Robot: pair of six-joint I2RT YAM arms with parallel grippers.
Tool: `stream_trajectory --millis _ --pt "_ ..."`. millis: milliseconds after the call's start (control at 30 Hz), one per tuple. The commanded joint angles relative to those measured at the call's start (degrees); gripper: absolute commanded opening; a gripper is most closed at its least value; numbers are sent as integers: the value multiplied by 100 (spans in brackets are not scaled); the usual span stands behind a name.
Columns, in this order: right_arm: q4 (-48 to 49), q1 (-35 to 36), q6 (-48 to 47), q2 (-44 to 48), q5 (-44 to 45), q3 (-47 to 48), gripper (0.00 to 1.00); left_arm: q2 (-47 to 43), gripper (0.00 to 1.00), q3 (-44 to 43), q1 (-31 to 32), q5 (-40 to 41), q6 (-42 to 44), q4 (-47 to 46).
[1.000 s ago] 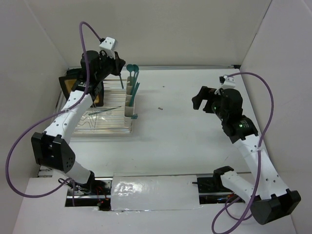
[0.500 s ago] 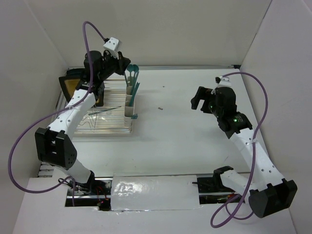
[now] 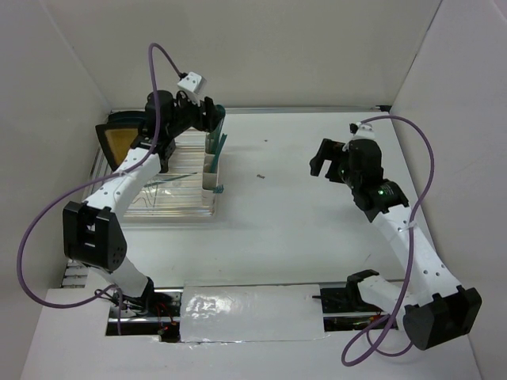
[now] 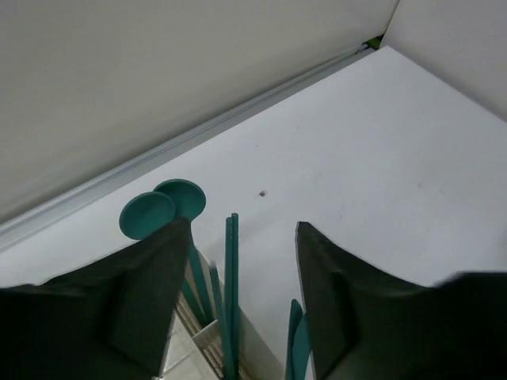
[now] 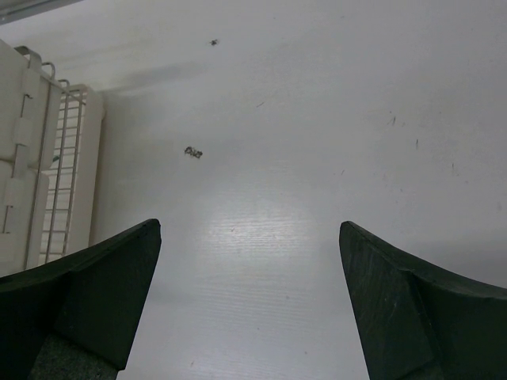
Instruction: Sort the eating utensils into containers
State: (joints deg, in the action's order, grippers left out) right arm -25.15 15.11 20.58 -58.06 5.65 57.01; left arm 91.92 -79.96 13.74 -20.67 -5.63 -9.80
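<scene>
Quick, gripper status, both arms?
Left gripper: open, nothing clamped; a teal utensil shows between the jaws.
Right gripper: open, empty.

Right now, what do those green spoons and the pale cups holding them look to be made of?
Spoons: probably plastic. They show one uniform teal colour, round hollowed bowls and a dull matte surface with no metallic glint.
Cups: likely moulded plastic too. They are opaque cream and smooth, with slotted walls.
Looks alone cannot confirm either.
</scene>
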Motion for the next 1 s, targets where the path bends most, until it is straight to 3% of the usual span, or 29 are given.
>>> stream_trajectory --millis 0,67,300,467,633,800,967 --pt "71 -8 95 -126 -20 354 100 -236 71 -98 85 -79 159 -417" --pt "71 -17 130 -57 -73 354 100 -306 92 -256 120 36 185 -278" --pt "10 -9 130 286 -126 241 100 -902 98 -485 94 501 -122 249" --pt "-236 -17 96 305 -345 240 100 -1509 99 -468 -186 1161 -710 962" --pt "-184 -17 113 322 -486 65 100 -2011 96 -328 -696 1136 -1361 2771" --pt "-61 -26 87 322 -688 3 100 -2248 92 226 -934 837 -1256 3238" --pt "-113 -26 60 348 -688 3 100 -2178 82 569 -1057 766 -1055 3476"
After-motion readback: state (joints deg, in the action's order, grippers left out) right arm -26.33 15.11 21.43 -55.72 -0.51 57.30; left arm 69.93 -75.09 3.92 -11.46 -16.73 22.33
